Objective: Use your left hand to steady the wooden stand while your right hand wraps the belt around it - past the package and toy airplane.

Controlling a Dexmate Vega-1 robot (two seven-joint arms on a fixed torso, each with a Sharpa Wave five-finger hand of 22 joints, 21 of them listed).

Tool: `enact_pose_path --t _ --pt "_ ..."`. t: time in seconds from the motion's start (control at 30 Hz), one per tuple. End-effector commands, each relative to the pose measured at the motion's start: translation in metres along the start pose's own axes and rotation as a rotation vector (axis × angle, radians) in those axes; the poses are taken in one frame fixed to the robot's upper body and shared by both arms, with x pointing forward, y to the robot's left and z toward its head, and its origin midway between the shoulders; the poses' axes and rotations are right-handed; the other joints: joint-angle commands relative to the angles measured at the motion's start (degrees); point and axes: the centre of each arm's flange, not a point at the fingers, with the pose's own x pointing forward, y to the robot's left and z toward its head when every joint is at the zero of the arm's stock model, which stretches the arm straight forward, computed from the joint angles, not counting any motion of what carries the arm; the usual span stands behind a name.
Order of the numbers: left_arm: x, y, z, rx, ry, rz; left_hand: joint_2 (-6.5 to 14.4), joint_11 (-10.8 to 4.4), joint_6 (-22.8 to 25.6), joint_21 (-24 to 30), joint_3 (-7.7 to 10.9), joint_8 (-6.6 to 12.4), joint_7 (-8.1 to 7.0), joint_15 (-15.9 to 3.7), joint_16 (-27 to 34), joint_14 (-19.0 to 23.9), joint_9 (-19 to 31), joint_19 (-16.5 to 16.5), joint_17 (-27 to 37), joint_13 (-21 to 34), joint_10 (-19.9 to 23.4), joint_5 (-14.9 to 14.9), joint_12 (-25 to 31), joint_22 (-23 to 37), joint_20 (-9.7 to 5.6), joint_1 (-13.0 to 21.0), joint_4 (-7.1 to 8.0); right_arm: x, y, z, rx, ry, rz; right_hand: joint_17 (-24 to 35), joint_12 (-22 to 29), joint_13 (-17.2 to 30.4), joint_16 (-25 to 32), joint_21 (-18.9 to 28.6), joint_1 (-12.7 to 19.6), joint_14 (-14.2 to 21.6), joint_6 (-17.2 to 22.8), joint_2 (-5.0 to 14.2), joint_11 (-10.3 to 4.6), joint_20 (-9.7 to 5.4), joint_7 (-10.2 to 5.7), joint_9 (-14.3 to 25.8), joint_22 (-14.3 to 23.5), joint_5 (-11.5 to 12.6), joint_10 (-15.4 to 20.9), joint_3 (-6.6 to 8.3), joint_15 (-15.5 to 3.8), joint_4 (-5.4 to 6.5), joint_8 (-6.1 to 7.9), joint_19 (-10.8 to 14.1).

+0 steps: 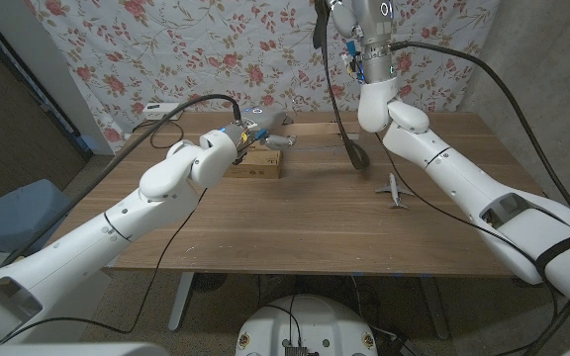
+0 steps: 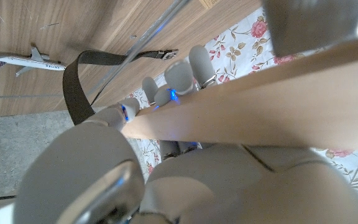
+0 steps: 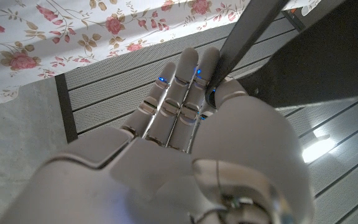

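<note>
Wood: stand [image 1: 256, 164], light bar held above the far-left part of the surface [image 1: 295, 237]. Left hand [image 1: 248, 133] grips the bar; fingers [image 2: 178, 78] curl over the wood in the left wrist view.
Belt [image 1: 342, 109], dark strap, hanging from the raised right hand [image 3: 191, 118] down to the surface, lower end looped near mid-surface; buckle end [image 2: 160, 55] lies on the wood. Right hand pinches the strap between thumb and fingers, other fingers extended.
Toy airplane [image 1: 394, 189], white, right of the belt's loop, apart from it.
Backdrop: floral cloth [image 1: 166, 49] behind the surface.
</note>
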Motion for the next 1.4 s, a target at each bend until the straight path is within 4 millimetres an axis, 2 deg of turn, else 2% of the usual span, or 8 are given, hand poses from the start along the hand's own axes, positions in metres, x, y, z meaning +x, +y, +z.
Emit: enact_pose_path --t 0.03,0.23,0.4,0.9,1.13,1.4 --pt "-0.007 0.001 -0.006 -0.043 0.006 0.019 -0.11 -0.33 0.21 -0.1 1.78 0.35 -0.29 -0.07 -0.44 -0.17 -0.08 -0.17 0.09 3.79 -0.07 0.68 11.22 0.03 -2.55 -0.38 1.21 0.041 0.037 -0.033 -0.008 0.072 0.166 0.41 0.14 0.31 -0.39 0.49 0.48 0.19 8.09 0.18 -0.16 -5.17 -3.15 0.28 0.17 0.55 -0.41 -0.43 -5.39 0.1 -0.17 -0.33" --pt "-0.009 0.001 -0.006 -0.062 -0.004 0.05 -0.23 -0.06 0.28 -0.09 1.97 0.49 -0.33 -0.06 -0.86 -0.47 -0.18 -0.53 -0.17 3.78 -0.13 0.93 11.22 -0.03 -2.54 -0.51 1.21 0.051 0.057 -0.047 -0.056 0.1 0.256 0.69 0.12 0.41 -0.77 0.68 0.54 0.02 8.12 0.27 -0.13 -5.24 -3.25 0.32 0.15 0.74 -0.66 -0.62 -5.38 0.2 -0.34 -0.48" --pt "-0.011 0.002 -0.006 -0.08 -0.008 0.065 -0.36 -0.12 0.17 0.07 2.15 0.61 -0.33 -0.04 -0.97 -0.34 -0.29 -0.6 -0.16 3.78 -0.13 1.17 11.22 -0.17 -2.39 -0.61 1.17 0.051 0.069 -0.066 -0.099 0.136 0.32 0.96 0.06 0.34 -1.24 0.87 0.55 -0.17 8.17 0.31 -0.12 -5.28 -3.14 0.43 0.1 0.94 -0.74 -0.89 -5.37 0.33 -0.48 -0.7" --pt "-0.016 0.012 -0.004 -0.139 -0.019 0.109 -0.58 -0.13 -0.08 0.49 2.6 0.97 -0.3 -0.14 -1.13 -0.03 -0.5 -0.72 0.01 3.78 -0.05 1.63 11.25 -0.56 -2.37 -0.87 1.13 0.023 0.097 -0.135 -0.282 0.276 0.565 1.59 -0.32 0.17 -2.89 1.53 0.43 -0.74 8.53 0.21 0.07 -5.49 -4.23 0.58 -0.12 1.58 -1.53 -1.88 -5.36 0.73 -0.95 -1.19" --pt "-0.024 0.019 -0.002 -0.172 -0.019 0.152 -0.62 0.03 -0.34 0.47 2.73 0.99 -0.38 -0.02 -1.36 -0.03 -0.62 -0.75 -0.18 3.78 -0.08 1.73 11.25 -0.92 -2.35 -0.96 1.14 0.002 0.1 -0.161 -0.37 0.326 0.706 1.76 -0.61 -0.26 -3.61 1.76 0.44 -0.92 8.64 0.16 0.18 -5.7 -4.43 0.44 -0.26 1.86 -1.59 -2.27 -5.37 0.84 -1.26 -1.43" --pt "-0.041 0.025 -0.001 -0.224 0.0 0.189 -0.7 0.03 -0.31 0.76 2.83 1.12 -0.3 -0.09 -1.41 -0.05 -0.76 -0.86 -0.08 3.79 -0.01 1.82 11.26 -0.91 -2.26 -0.99 1.08 -0.022 0.086 -0.192 -0.446 0.387 0.783 1.85 -0.95 -0.57 -4.5 2.03 0.47 -1.17 8.7 0.11 0.19 -5.87 -4.62 0.45 -0.43 2.19 -1.94 -2.71 -5.39 0.96 -1.51 -1.65"
